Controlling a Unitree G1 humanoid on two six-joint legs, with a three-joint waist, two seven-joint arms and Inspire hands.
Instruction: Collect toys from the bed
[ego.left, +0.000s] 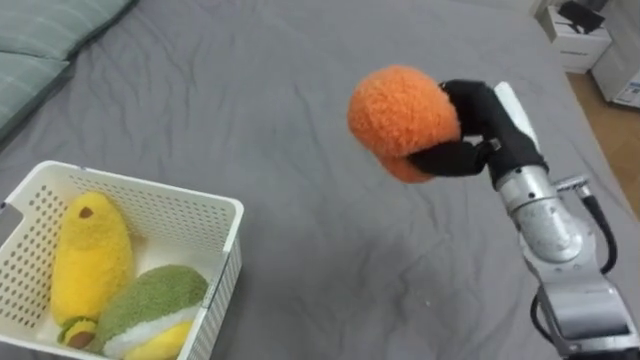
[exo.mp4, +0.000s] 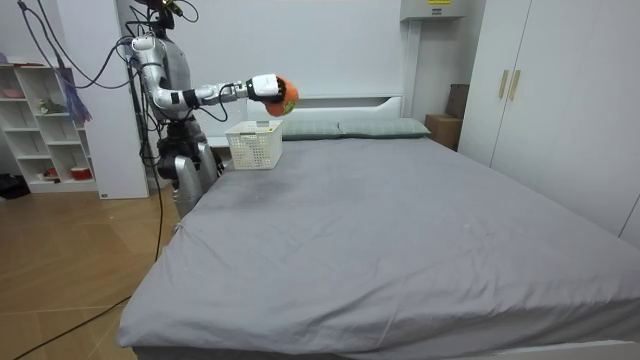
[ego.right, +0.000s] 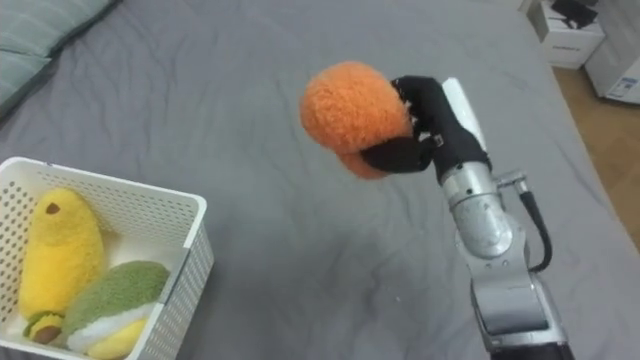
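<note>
A fuzzy orange plush toy (ego.left: 402, 120) hangs in the air above the grey bed (ego.left: 300, 120), held by my right hand (ego.left: 478, 130), whose dark fingers and thumb curl round it. In the right eye view the same orange toy (ego.right: 352, 112) sits in my right hand (ego.right: 430, 128). At the lower left a white slotted basket (ego.left: 215, 262) rests on the bed and holds a yellow plush toy (ego.left: 90, 258) and a green and yellow plush toy (ego.left: 150, 310). In the room view I stand at the bed's side with the right hand (exo.mp4: 262, 88) stretched out holding the orange toy (exo.mp4: 284, 97) above the bed, to the side of the basket (exo.mp4: 254, 146).
Greenish pillows (ego.left: 40, 50) lie at the upper left of the bed. A white cabinet (ego.left: 578, 40) stands past the bed's upper right corner on a wooden floor. In the room view, white shelves (exo.mp4: 40, 125) stand behind me and wardrobes (exo.mp4: 520, 90) on the room view's right.
</note>
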